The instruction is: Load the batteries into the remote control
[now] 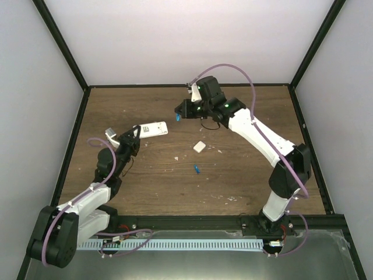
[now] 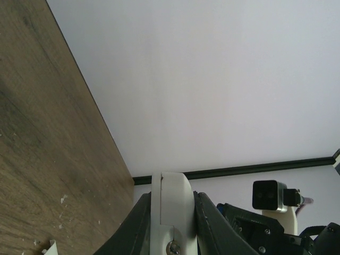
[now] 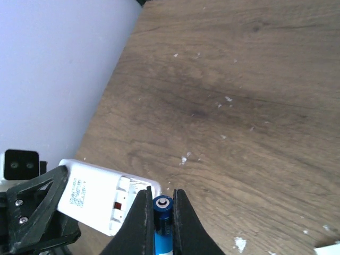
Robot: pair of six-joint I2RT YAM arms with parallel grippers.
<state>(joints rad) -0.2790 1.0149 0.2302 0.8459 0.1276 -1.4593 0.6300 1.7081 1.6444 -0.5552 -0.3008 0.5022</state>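
You're in a robotics lab cell: white panel walls (image 1: 175,35) and black framing (image 1: 61,44) box in a wood-grain table (image 1: 145,186), with left arm (image 1: 87,204) and right arm (image 1: 262,137) bolted at its edge.

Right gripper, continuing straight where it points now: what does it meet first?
Likely the brown wooden tabletop. The right gripper, shut on a small blue cylindrical battery, aims just past the open end of the white rectangular remote control; depth is unclear.

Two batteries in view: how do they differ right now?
The held battery is clamped in the right gripper's fingers, off the table, its tip beside the remote control's open bay. The loose battery lies flat on the table mid-workspace, touched by nothing. Shared: both are small blue cylinders.
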